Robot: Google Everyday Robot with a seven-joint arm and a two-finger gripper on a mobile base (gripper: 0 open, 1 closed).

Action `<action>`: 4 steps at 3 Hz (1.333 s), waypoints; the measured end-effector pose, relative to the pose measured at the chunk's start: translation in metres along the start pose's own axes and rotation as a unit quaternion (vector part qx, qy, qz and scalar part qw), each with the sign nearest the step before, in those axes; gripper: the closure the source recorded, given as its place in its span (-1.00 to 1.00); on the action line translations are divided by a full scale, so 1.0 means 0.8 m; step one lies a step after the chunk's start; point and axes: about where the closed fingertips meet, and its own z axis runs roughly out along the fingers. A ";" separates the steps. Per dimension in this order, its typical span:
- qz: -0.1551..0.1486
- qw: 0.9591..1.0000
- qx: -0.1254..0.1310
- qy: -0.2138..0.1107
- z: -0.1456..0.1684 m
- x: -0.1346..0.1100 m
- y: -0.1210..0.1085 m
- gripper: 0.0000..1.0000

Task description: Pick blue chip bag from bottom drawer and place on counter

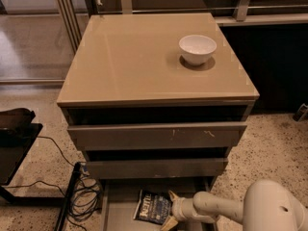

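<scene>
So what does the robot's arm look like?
Its arm is smooth, round and creamy white, with a big rounded joint. The pincer, down in the bottom drawer by the blue chip bag, has two tan fingers.

Hand (169,210) low at bottom centre, jaws apart

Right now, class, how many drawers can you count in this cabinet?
3: the top drawer under the counter, the middle drawer below it, and the bottom drawer pulled out, holding the blue chip bag beside the gripper.
</scene>
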 end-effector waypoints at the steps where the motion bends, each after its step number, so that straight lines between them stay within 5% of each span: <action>1: 0.000 1.000 0.000 0.000 0.000 0.000 0.000 -0.62; 4: 0.000 1.000 0.000 0.000 0.000 0.000 0.000 0.77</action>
